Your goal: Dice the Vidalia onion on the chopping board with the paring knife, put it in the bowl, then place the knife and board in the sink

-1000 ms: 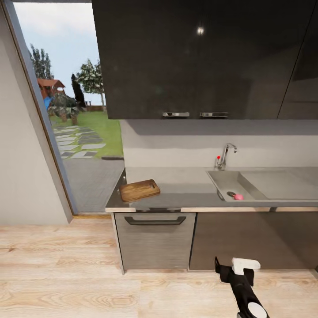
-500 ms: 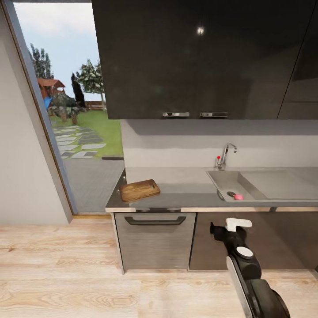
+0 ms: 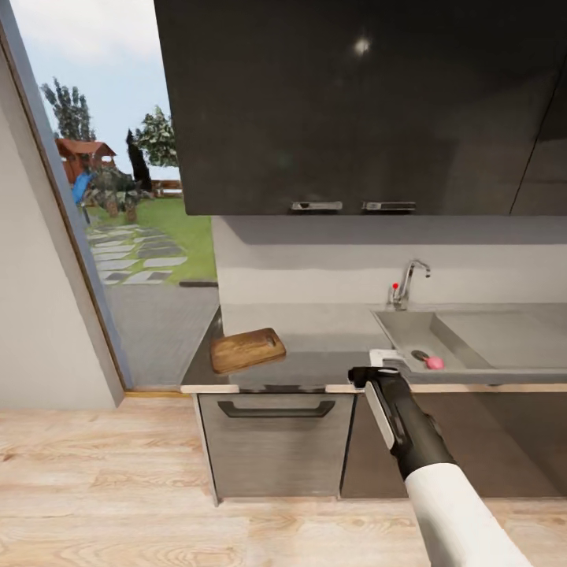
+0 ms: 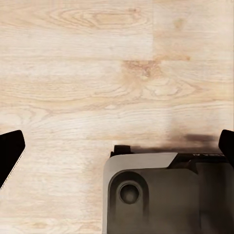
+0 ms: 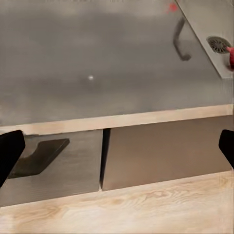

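Observation:
The pinkish-red Vidalia onion [image 3: 433, 363] lies in the steel sink [image 3: 405, 329] beside the round drain; it also peeks in at the edge of the right wrist view [image 5: 230, 56]. The brown chopping board [image 3: 246, 350] rests on the grey countertop [image 3: 315, 331] near its left end. My right gripper [image 3: 378, 364] is raised to the counter's front edge, left of the sink, open with its fingertips [image 5: 9, 151] far apart. My left gripper [image 4: 117, 151] hangs open over the wood floor. The paring knife and the bowl are out of view.
An angular tap [image 3: 409, 282] with a red dot stands behind the sink, and a drainboard [image 3: 504, 335] extends to the right. Dark wall cabinets [image 3: 354, 102] hang over the counter. A drawer with a handle [image 3: 276, 409] sits below. A tall window [image 3: 118, 220] is at the left.
My right arm has risen from near the floor up to the counter's front edge. The head view has shifted slightly, so the camera moved.

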You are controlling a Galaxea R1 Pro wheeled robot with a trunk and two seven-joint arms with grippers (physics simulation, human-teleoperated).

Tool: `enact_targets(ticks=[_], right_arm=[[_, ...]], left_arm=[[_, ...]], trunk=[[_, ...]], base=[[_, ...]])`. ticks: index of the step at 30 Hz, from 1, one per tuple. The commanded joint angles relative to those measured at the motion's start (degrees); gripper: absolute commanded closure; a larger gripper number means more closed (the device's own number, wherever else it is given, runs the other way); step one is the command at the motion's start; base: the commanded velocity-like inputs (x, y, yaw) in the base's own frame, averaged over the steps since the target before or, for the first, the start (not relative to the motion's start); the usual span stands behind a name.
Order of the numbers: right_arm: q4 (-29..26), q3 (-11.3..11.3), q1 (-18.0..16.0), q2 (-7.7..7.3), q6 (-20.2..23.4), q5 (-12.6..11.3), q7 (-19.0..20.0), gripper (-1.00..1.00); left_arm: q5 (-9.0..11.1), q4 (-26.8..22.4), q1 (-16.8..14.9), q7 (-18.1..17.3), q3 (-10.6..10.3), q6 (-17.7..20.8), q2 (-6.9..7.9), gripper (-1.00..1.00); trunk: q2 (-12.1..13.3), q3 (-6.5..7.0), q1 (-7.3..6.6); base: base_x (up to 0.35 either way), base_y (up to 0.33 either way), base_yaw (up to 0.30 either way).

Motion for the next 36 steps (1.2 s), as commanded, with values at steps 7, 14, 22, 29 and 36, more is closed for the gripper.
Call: enact_targets(ticks=[7, 14, 22, 29, 36], right_arm=[[1.7, 0.2, -1.5, 0.05, 0.3, 0.0, 0.2, -1.00], [1.7, 0.5, -1.6, 0.11, 0.3, 0.0, 3.3, -1.00], [1.6, 3.8, -1.6, -0.23, 0.2, 0.0, 6.1, -1.00], [1.6, 4.2, -1.6, -0.29, 0.2, 0.0, 6.3, -1.00], [1.1, 4.2, -1.6, -0.29, 0.2, 0.0, 6.3, -1.00]], left_arm=[[0.1, -0.1, 0.0, 0.0, 0.1, 0.0, -0.01, -1.00], [0.1, -0.1, 0.0, 0.0, 0.1, 0.0, 0.00, -1.00], [0.0, -0.1, 0.0, -0.1, 0.1, 0.0, 0.01, -1.00], [0.0, -0.1, 0.0, -0.1, 0.1, 0.0, 0.00, -1.00], [0.0, -0.1, 0.0, -0.1, 0.0, 0.0, -0.03, -1.00]], trunk=[[-0.1, -0.12, 0.07], [-0.1, -0.12, 0.07], [-0.1, -0.12, 0.07], [-0.1, -0.12, 0.07], [-0.1, -0.12, 0.07]], base=[[0.340, 0.093, 0.000], [0.289, 0.228, 0.000], [0.261, 0.259, 0.000], [0.260, 0.252, 0.000], [0.063, 0.090, 0.000]])
